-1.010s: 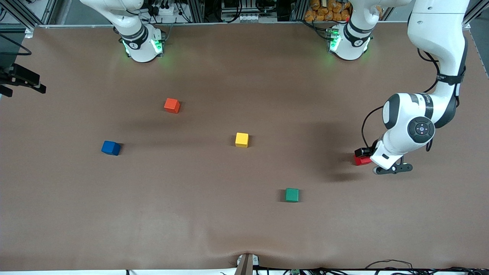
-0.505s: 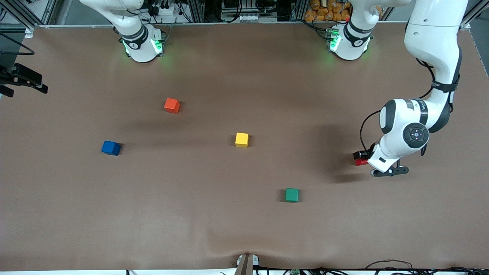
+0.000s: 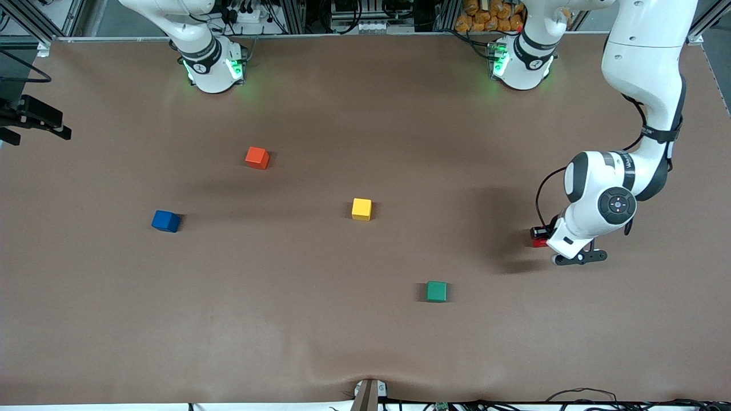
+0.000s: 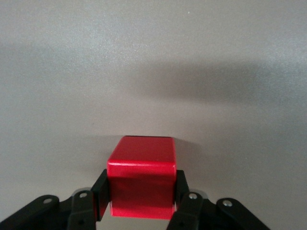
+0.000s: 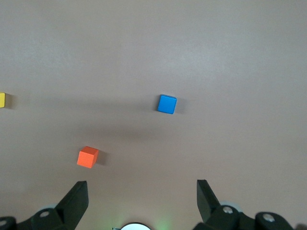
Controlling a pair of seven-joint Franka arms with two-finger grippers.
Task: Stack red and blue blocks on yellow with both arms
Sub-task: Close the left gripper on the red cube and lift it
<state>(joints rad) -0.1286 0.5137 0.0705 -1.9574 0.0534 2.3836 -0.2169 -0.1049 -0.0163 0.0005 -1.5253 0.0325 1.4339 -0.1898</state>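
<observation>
The red block sits low at the table near the left arm's end, with my left gripper shut on it, a black finger pressed on each side. In the front view the left gripper and wrist hide most of the red block. The yellow block lies mid-table. The blue block lies toward the right arm's end. My right gripper hangs open and empty high over the table near its own base; its view shows the blue block and a sliver of the yellow block.
An orange-red cube lies farther from the front camera than the blue block and shows in the right wrist view as well. A green cube lies nearer the camera than the yellow block. Brown table surface surrounds them.
The left gripper's fingers have shut on the red block, and the left wrist has shifted slightly over it. The right arm and the other cubes have not moved.
</observation>
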